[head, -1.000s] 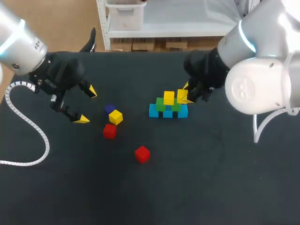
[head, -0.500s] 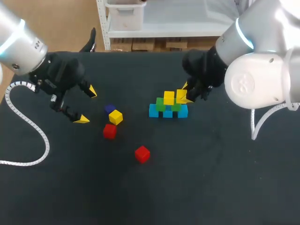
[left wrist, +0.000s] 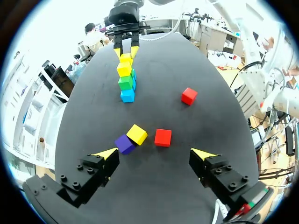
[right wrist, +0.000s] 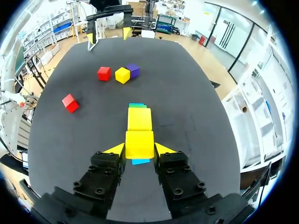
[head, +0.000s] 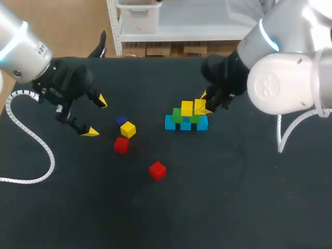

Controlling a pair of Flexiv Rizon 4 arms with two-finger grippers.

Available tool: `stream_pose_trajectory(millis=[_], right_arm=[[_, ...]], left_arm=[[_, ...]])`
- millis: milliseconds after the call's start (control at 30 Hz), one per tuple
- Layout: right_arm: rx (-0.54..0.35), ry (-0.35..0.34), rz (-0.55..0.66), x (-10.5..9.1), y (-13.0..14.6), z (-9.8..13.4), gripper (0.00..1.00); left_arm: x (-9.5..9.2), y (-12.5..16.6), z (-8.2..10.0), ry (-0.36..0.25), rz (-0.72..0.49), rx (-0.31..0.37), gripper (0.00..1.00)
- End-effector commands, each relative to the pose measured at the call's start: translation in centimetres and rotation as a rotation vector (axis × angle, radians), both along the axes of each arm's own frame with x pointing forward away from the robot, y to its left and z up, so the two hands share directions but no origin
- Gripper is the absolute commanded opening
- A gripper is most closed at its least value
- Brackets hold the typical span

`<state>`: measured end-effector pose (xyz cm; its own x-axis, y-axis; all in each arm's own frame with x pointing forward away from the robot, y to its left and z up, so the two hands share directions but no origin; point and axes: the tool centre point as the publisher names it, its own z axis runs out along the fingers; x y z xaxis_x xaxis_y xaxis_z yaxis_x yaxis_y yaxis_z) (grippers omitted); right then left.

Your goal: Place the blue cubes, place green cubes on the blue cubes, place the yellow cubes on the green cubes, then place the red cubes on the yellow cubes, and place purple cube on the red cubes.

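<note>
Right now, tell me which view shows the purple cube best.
Left wrist view: the purple cube lies close ahead of the left gripper. In the head view a yellow cube partly covers it; the right wrist view shows it small, far off.

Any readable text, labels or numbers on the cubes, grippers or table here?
None: no text can be read anywhere.
The stacked cubes, the yellow cube in the right gripper and the loose cubes have plain faces.
The left gripper and the table show no print.
</note>
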<state>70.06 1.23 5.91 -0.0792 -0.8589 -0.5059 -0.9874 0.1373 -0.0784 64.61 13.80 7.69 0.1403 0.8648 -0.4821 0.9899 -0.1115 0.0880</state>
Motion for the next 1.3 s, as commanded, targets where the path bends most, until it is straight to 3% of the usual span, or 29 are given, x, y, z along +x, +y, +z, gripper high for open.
stream_pose_trajectory(millis=[33, 1300], right_arm=[[0.004, 0.007, 0.005, 0.2, 0.11, -0.13, 0.0], [0.01, 0.025, 0.016, 0.49, 0.55, -0.62, 0.0]], left_arm=[[-0.03, 0.15, -0.08, -0.003, -0.003, -0.005, 1.0], [-0.03, 0.15, -0.08, -0.003, -0.003, -0.005, 1.0]])
